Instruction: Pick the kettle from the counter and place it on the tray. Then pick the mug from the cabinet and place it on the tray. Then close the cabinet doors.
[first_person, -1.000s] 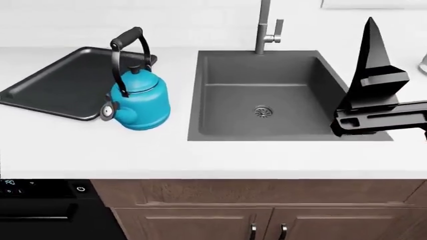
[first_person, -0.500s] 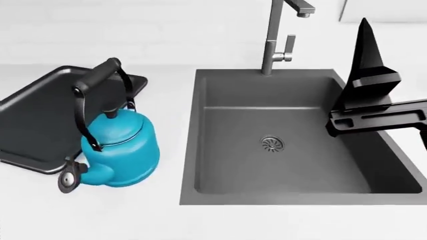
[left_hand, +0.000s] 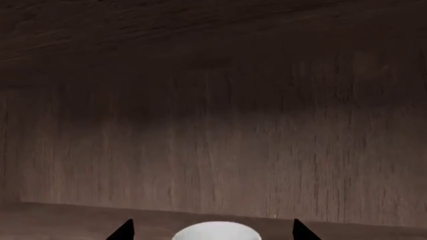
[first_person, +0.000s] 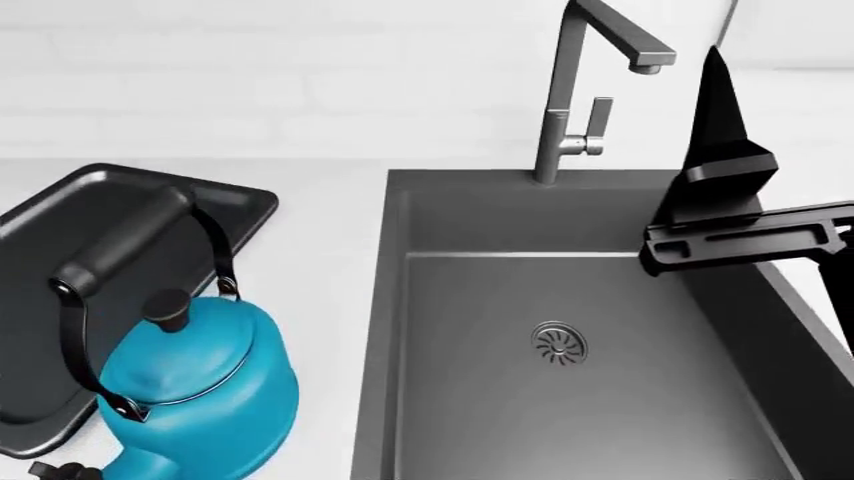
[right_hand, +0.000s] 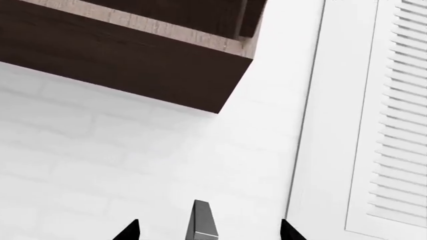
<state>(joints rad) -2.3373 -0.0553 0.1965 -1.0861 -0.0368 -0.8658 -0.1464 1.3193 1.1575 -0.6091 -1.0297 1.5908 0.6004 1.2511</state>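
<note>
The teal-blue kettle (first_person: 194, 400) with its black arched handle stands upright on the white counter (first_person: 320, 300), at the near right edge of the black tray (first_person: 80, 250). I cannot tell whether they touch. In the left wrist view the white mug (left_hand: 217, 232) shows only its rim, on a dark wood cabinet shelf. My left gripper (left_hand: 213, 234) is open, with one fingertip on each side of the mug and gaps between. It is out of the head view. My right gripper (first_person: 718, 130) is open and empty, pointing up over the sink's right side; it also shows in the right wrist view (right_hand: 208, 232).
The dark grey sink (first_person: 400, 330) with a tall faucet (first_person: 567, 100) fills the middle. The faucet top (right_hand: 203, 222) lies between my right fingertips. A brown wall cabinet's underside (right_hand: 133, 65), a white brick wall and a white louvred panel (right_hand: 393, 115) are ahead.
The head view has moved closer and higher: kettle, tray and sink have grown and slid down and left in view. The right gripper keeps about the same place in view.
</note>
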